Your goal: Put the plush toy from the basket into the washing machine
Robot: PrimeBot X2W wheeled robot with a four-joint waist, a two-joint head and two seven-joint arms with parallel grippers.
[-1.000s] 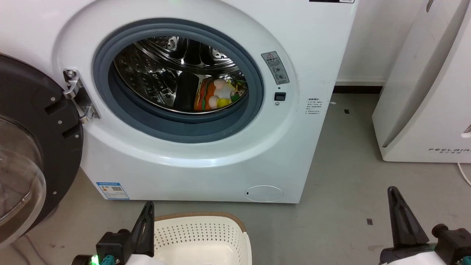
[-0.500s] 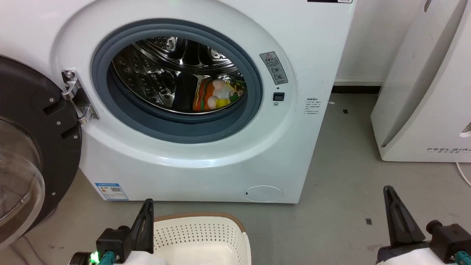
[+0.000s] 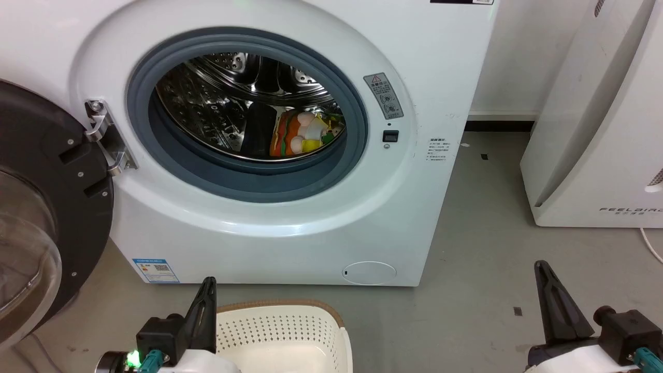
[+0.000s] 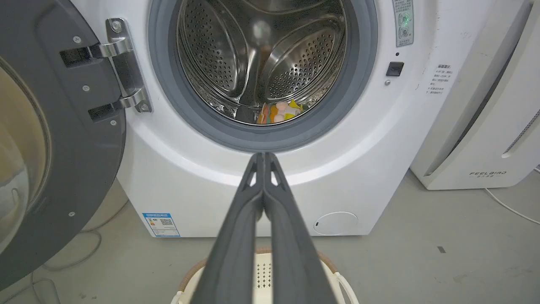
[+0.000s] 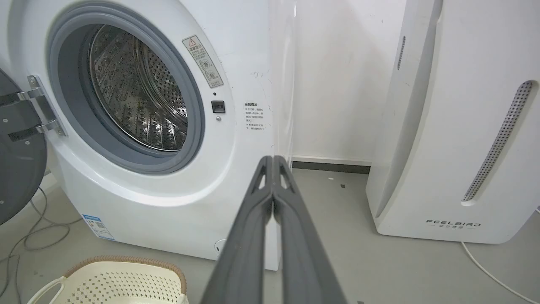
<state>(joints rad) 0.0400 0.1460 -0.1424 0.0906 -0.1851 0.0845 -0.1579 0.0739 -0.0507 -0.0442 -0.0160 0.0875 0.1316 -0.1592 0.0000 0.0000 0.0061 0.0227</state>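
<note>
Right gripper [image 3: 542, 267] edged inward; it and left gripper [image 3: 209, 283] point forward, fingers pressed together.

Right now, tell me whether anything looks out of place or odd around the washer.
Nothing stands out. The plush toy lies inside the washing machine, its door stands open to the left, and the basket sits upright in front of it.
</note>
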